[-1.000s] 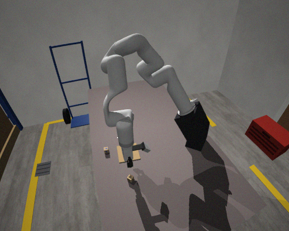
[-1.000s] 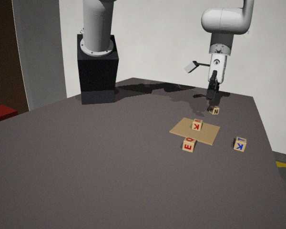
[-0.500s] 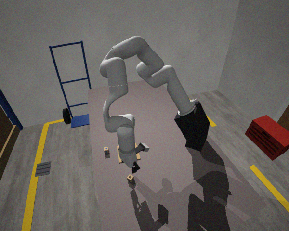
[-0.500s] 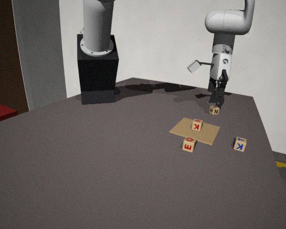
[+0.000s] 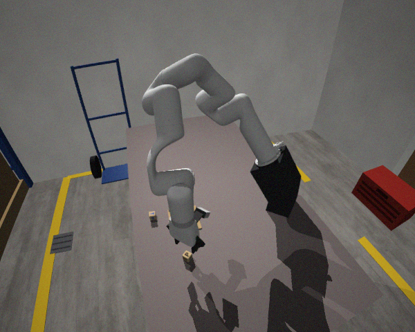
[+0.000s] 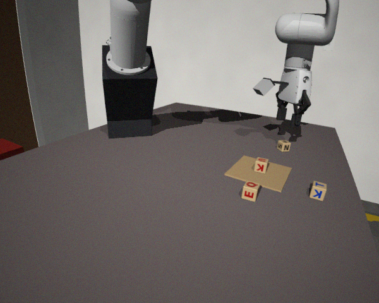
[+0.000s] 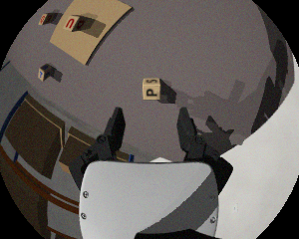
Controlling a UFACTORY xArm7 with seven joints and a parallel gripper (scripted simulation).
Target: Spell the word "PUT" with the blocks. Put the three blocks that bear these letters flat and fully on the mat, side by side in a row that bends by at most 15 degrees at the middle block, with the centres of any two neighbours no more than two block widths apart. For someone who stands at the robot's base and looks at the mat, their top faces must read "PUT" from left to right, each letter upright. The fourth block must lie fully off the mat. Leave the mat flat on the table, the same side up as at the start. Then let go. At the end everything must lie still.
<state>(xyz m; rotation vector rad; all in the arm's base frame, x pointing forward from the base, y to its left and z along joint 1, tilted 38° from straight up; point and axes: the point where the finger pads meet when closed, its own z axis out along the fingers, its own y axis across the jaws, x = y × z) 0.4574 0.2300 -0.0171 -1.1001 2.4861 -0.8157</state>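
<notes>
The tan mat (image 6: 258, 172) lies flat on the table. A block with a red U on top (image 6: 261, 164) sits on it near its middle. A block with P on top (image 6: 283, 145) lies off the mat, beyond its far side; it also shows in the wrist view (image 7: 149, 88) and in the top view (image 5: 187, 255). A block with a blue T on top (image 6: 318, 190) lies off the mat to the right. A block with Q on top (image 6: 250, 191) sits just off the mat's near edge. My gripper (image 6: 289, 129) hovers above the table close to the P block, open and empty.
The robot's black pedestal (image 6: 129, 94) stands at the table's far left. The table's right edge (image 6: 349, 182) runs close to the T block. On the floor are a blue hand truck (image 5: 104, 121) and a red toolbox (image 5: 388, 196).
</notes>
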